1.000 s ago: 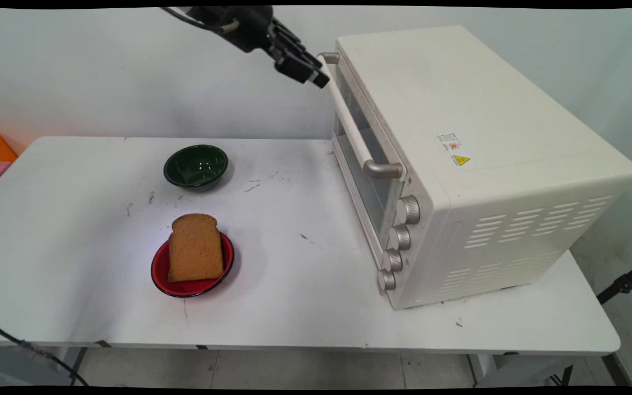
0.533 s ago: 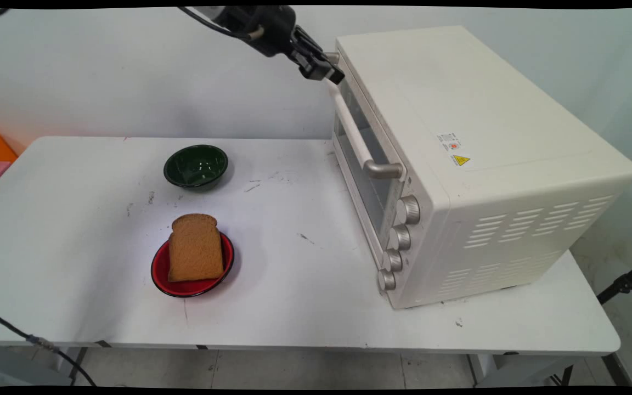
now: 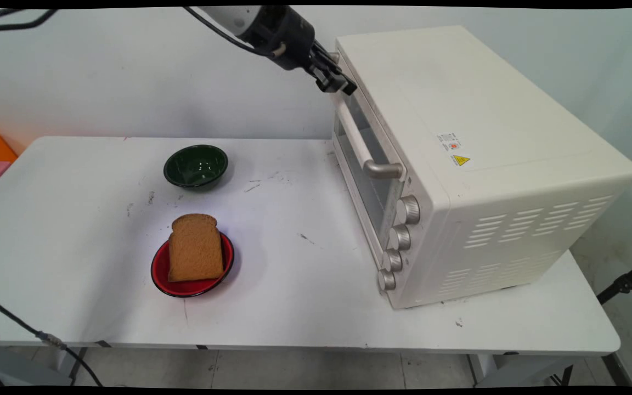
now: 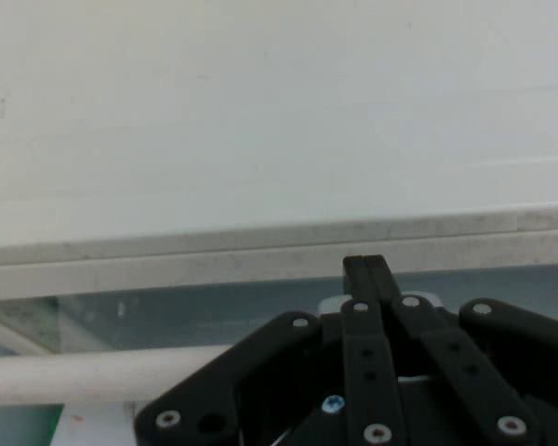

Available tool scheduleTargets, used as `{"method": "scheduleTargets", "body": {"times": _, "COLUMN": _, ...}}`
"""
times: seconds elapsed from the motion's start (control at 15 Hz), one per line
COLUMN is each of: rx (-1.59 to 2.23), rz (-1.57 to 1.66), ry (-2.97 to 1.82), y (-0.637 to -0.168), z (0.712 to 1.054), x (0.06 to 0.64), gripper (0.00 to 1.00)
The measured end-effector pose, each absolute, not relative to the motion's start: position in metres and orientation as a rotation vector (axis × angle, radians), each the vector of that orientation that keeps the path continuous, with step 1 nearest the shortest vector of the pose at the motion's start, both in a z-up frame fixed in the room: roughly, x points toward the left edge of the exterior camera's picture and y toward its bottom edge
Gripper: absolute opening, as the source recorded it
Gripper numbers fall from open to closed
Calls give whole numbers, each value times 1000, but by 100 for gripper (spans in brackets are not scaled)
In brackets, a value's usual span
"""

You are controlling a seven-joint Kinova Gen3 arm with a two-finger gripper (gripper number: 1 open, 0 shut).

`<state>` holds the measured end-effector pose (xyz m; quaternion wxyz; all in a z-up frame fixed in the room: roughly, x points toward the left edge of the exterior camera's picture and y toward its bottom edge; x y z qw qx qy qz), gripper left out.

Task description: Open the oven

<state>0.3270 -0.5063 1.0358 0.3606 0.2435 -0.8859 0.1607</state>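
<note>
The tool (image 3: 343, 86) is sitting high at the far upper corner of the oven (image 3: 458, 164), right at the top edge of the door (image 3: 362, 159) where the far end of the handle (image 3: 357, 137) is mounted. In the hand view, the tool (image 4: 365, 268) is showing its two fingers (image 4: 374, 274) pressed together with no gap between them, so it is closed and gripping nothing. The fingertips are lying against the pale strip above the door glass; whether they are actually touching the strip or standing just off it is hard to say. The handle bar (image 4: 93, 376) is running across that view below and to the left of the fingers, apart from them.

The oven is standing on the right half of the counter (image 3: 294, 307), door closed and facing left, with four knobs (image 3: 398, 241) stacked in a column at the near end of its front.

Well apart from the tool, on the left half of the counter, a green bowl (image 3: 196, 166) is sitting upright. Nearer the camera, a red plate (image 3: 159, 271) is carrying a slice of bread (image 3: 195, 248), which is overhanging the plate's far rim.
</note>
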Motion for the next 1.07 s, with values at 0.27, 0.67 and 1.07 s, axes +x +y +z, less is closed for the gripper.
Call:
{"method": "scheduleTargets", "body": {"times": 0.27, "rx": 623, "rz": 419, "ry": -2299, "y": -509, "z": 1028, "x": 319, "gripper": 0}}
{"method": "scheduleTargets", "body": {"times": 0.67, "rx": 621, "rz": 418, "ry": -2326, "y": -508, "z": 1017, "x": 314, "gripper": 0}}
{"method": "scheduleTargets", "body": {"times": 1.07, "rx": 623, "rz": 412, "ry": -2341, "y": -505, "z": 1013, "x": 317, "gripper": 0}}
